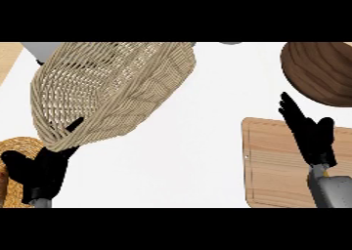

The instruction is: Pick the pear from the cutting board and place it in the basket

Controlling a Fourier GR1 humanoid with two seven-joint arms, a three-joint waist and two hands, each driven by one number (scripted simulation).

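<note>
My right hand (pixel 309 134) over cutting board (pixel 273 168), fingers apart, holding nothing. Pear not visible, maybe hidden. Left hand (pixel 38 171) open against tilted basket (pixel 114 83) rim. Locate pear before closing.

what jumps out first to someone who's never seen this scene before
The big wicker basket at upper left dominates: it is tilted, and the left hand at lower left touches its rim. At right, the right hand is open over the wooden cutting board, where no pear shows. A dark wooden bowl sits at upper right.
</note>
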